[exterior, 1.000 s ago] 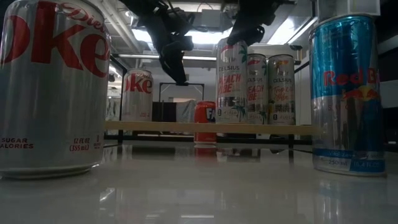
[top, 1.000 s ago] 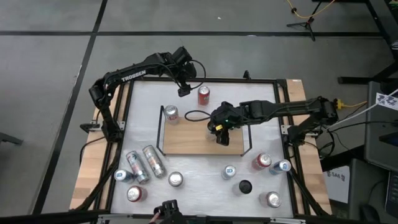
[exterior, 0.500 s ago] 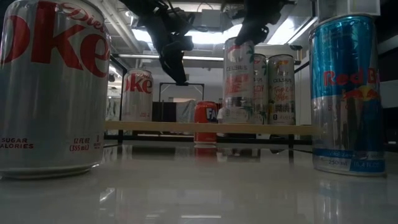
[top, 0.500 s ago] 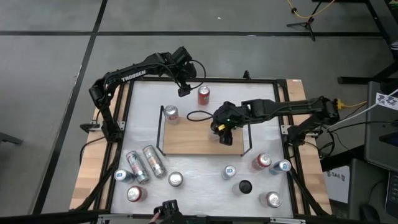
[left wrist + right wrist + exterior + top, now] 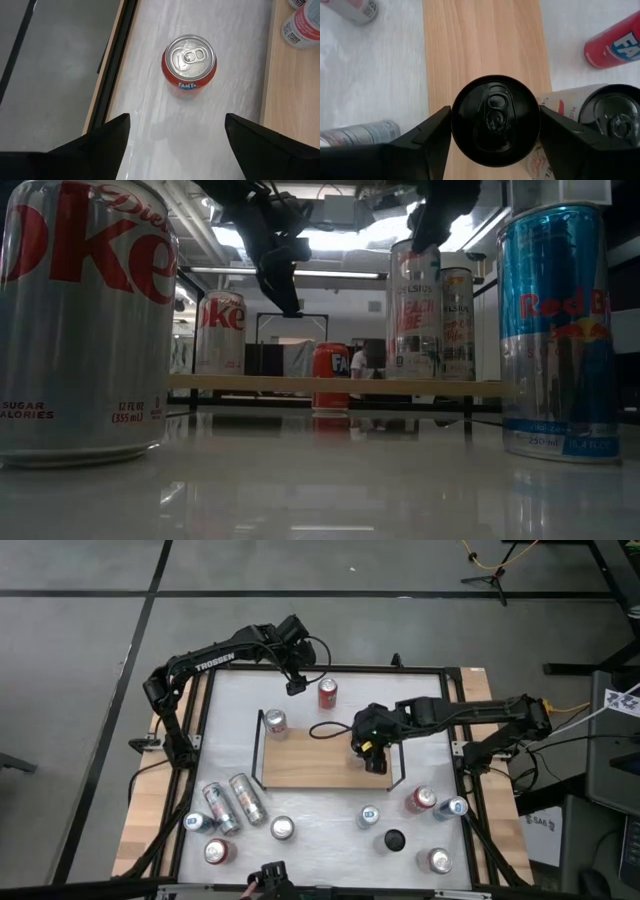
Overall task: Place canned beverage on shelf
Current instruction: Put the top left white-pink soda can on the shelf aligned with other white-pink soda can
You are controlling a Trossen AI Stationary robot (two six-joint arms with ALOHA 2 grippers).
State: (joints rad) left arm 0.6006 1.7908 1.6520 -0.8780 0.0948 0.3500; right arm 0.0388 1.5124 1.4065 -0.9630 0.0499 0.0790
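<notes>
Now the right pincer (image 5: 495, 127) holds a tall can (image 5: 495, 120) by its sides, upright over the shelf (image 5: 310, 762) near its right rail, just beside another can (image 5: 615, 117). It should lower straight, keeping clear of that neighbour, and release only once seated. Meanwhile the left pincer (image 5: 175, 132) waits wide above a Fanta can (image 5: 189, 62).

My right gripper (image 5: 495, 142) clasps a black-topped metal can (image 5: 495, 120) over the matt, grained wooden shelf (image 5: 485, 45); beside that shelf, the white tabletop (image 5: 320, 490) is glossy, mirroring shiny aluminium cans.
</notes>
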